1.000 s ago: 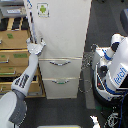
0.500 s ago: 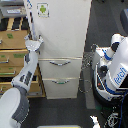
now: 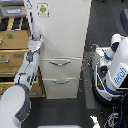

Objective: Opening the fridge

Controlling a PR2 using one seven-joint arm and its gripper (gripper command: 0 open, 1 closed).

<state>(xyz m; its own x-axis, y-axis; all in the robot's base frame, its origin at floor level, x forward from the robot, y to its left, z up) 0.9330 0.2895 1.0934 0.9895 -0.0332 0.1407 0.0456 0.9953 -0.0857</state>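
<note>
The fridge (image 3: 65, 35) is a tall white unit in the middle of the exterior view, with a green-logo sticker (image 3: 43, 9) on its large upper door and two lower drawers with curved silver handles (image 3: 61, 62). Its long vertical handle (image 3: 31, 20) runs down the door's left edge. My white arm reaches up from the lower left, and my gripper (image 3: 35, 39) sits at the lower end of that handle, against the door's left edge. The fingers are too small to make out. The upper door looks shut or nearly so.
A tan wooden drawer cabinet (image 3: 14, 50) stands directly to the fridge's left, behind my arm. A white and blue robot body (image 3: 116, 67) stands at the exterior view's right, close to the fridge's lower drawers. The floor is dark.
</note>
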